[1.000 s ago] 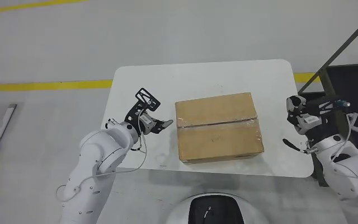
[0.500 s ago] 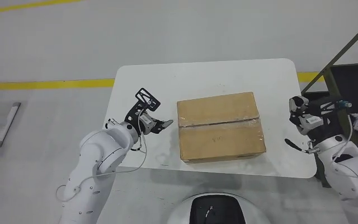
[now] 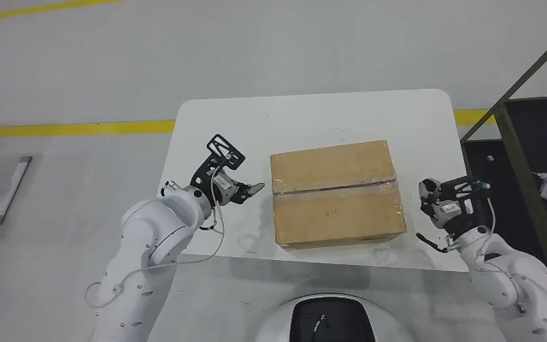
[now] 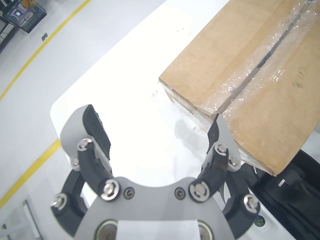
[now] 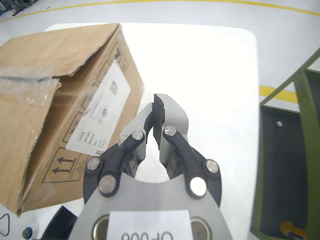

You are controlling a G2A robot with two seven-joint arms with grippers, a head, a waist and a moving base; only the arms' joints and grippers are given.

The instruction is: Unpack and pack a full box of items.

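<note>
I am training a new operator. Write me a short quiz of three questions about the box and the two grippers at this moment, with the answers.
1. True or false: the flaps of the cardboard box stand wide open.
2. Of the left gripper and the right gripper, which is open? A) left B) right C) both
3. Fill in: clear ___ runs along the box's top seam.

Key: 1 false, the flaps lie down. 2 A, the right gripper is shut and holds nothing. 3 tape.
</note>
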